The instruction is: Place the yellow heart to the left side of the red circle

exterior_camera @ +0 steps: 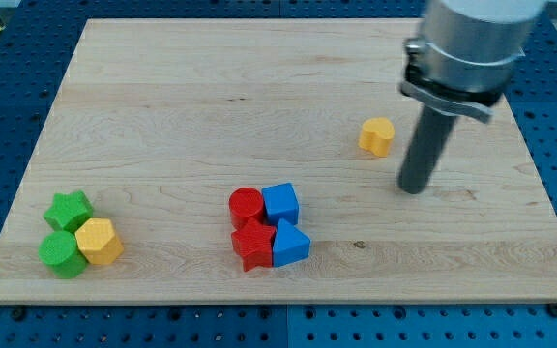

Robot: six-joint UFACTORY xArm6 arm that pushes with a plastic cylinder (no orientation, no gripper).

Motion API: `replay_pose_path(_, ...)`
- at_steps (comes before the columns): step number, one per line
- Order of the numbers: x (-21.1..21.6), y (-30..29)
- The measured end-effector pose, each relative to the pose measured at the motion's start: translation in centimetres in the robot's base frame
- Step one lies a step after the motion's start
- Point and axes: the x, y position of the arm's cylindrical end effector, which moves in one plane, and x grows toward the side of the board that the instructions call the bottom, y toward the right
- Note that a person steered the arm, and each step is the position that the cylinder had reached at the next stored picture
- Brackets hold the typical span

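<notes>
The yellow heart (377, 136) lies at the board's upper right. The red circle (246, 205) sits at the bottom centre, far to the lower left of the heart. My tip (412, 188) rests on the board just below and to the right of the yellow heart, a small gap apart from it. The rod rises up to the arm's grey body at the view's top right.
A blue cube (280, 203) touches the red circle's right side, with a red star (252, 244) and a blue triangle (290, 244) just below them. At the bottom left, a green star (70, 209), a green circle (62, 252) and a yellow hexagon (99, 241) cluster together.
</notes>
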Motion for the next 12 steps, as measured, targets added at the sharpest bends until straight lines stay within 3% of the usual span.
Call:
replay_pose_path(1, -0.5, 0.5)
replay_pose_path(2, -4.6, 0.1)
replay_pose_path(6, -11.1, -7.2)
replay_pose_path(8, -11.9, -11.2)
replay_pose_path(10, -10.6, -10.0)
replay_pose_path(12, -10.5, -17.6)
